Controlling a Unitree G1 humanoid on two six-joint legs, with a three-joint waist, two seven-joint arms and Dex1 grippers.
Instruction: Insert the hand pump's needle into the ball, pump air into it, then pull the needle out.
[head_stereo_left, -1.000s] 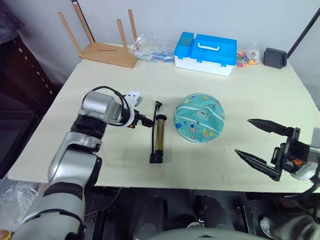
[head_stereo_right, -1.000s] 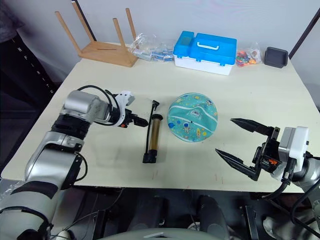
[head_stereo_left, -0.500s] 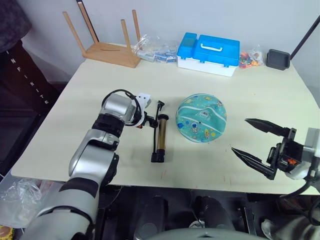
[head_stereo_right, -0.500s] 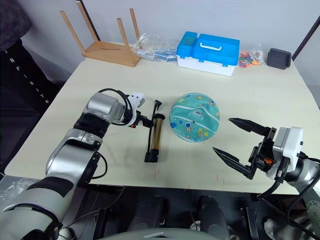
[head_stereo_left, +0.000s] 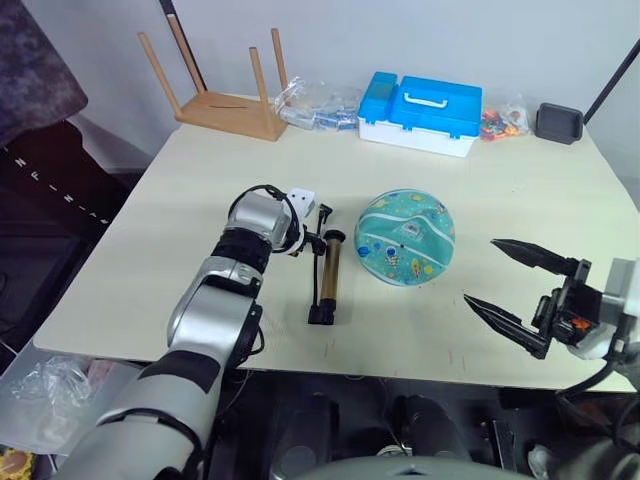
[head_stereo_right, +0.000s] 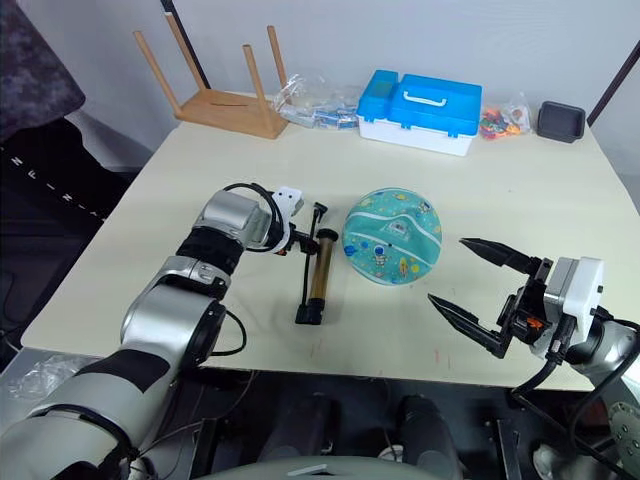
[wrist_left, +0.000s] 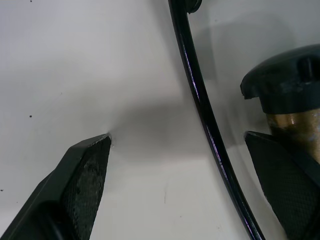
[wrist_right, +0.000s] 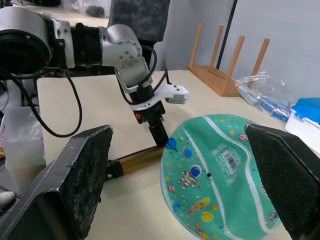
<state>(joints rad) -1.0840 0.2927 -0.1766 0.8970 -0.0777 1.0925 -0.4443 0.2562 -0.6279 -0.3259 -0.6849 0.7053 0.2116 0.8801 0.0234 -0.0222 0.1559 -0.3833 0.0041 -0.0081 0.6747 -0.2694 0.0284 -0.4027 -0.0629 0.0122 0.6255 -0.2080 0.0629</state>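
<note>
The teal ball (head_stereo_left: 404, 237) with cartoon prints rests mid-table. To its left lies the amber hand pump (head_stereo_left: 327, 277), black base toward me. Its thin black hose (wrist_left: 200, 110) runs beside the barrel, ending in a black fitting (head_stereo_left: 322, 210); I cannot make out the needle. My left gripper (head_stereo_left: 311, 242) is open at table level next to the pump's far black cap (wrist_left: 285, 82), one finger on each side of the hose. Off to the ball's right, near the front edge, my right gripper (head_stereo_left: 480, 270) stands open and holds nothing.
A blue-and-white plastic case (head_stereo_left: 420, 105) stands at the back. Left of it are clear bags (head_stereo_left: 315, 100) and an upturned wooden stool (head_stereo_left: 225, 100). A bag of colourful bits (head_stereo_left: 497, 118) and a small black tray (head_stereo_left: 558, 122) lie back right.
The camera has shifted. My left gripper has crept right, closer to the pump's far cap, and now straddles the hose. The right gripper, ball and pump have not moved.
</note>
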